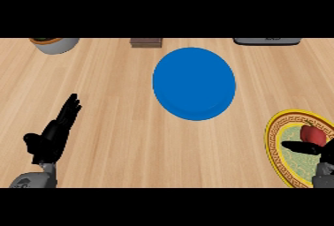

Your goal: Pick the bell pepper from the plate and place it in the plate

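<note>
Head view. The left hand [55, 132] rests low at the left of the bench [111, 110], fingers straight and pressed together, holding nothing. The right hand [312, 148] comes in at the lower right corner. A black part of it lies across the patterned plate [274, 145], just below the pepper [313, 133]. The view's edge cuts off most of this hand, so I cannot tell whether it has closed on the pepper.

Risks, as judged:
- The pepper is rounded and may roll away on contact if met off-centre.
- The hand lies low over the patterned plate, so it may nudge or drag it.
- The blue plate [194, 84] lies well apart, up and to the left. On that long carry over bare bench, a shallow hold could let go early.

Containers:
- Patterned plate, yellow rim: one red pepper, on its right side.
- Blue plate: nothing on it.
- Bowl [55, 44] at top left: contents unclear.
</note>
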{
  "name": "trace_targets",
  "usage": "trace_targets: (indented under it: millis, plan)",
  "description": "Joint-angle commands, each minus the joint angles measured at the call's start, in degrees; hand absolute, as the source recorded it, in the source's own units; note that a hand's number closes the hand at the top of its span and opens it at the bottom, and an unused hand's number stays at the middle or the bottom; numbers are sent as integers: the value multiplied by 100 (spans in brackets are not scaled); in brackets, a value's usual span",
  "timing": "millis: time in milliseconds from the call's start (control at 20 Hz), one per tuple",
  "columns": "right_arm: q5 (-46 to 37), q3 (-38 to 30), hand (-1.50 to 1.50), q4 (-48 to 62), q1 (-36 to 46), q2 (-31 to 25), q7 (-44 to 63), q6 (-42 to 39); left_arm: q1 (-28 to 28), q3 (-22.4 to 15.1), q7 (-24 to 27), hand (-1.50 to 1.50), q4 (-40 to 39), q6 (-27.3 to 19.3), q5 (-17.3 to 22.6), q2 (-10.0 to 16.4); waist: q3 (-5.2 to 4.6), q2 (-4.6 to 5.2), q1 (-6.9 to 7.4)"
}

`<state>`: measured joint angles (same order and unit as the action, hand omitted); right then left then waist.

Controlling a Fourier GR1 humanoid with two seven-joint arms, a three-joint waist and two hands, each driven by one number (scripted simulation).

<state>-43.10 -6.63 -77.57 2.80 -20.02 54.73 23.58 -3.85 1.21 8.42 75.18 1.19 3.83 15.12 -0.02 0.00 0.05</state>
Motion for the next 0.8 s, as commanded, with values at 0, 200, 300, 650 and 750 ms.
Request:
trace_targets:
  millis: [0,200,300,650,750]
  plan:
    - [138,-330,-150,723,232,0,-447,-15,29,120,196,0,-169,46,-83,-147,2,2,2]
    - [393,-168,150,1110,503,66,-1149,-152,66,55,-228,0,317,44,-80,-133,4,2,26]
    - [444,-328,150,1680,514,87,-1746,173,-151,242,131,0,-285,169,-109,-41,4,11,13]
    - [97,-306,150,1158,310,-36,-1668,215,347,209,-409,0,731,245,-68,-54,3,-8,27]
    - [-492,-90,150,1233,521,15,-1404,536,77,222,-254,0,269,225,-137,-113,1,1,24]
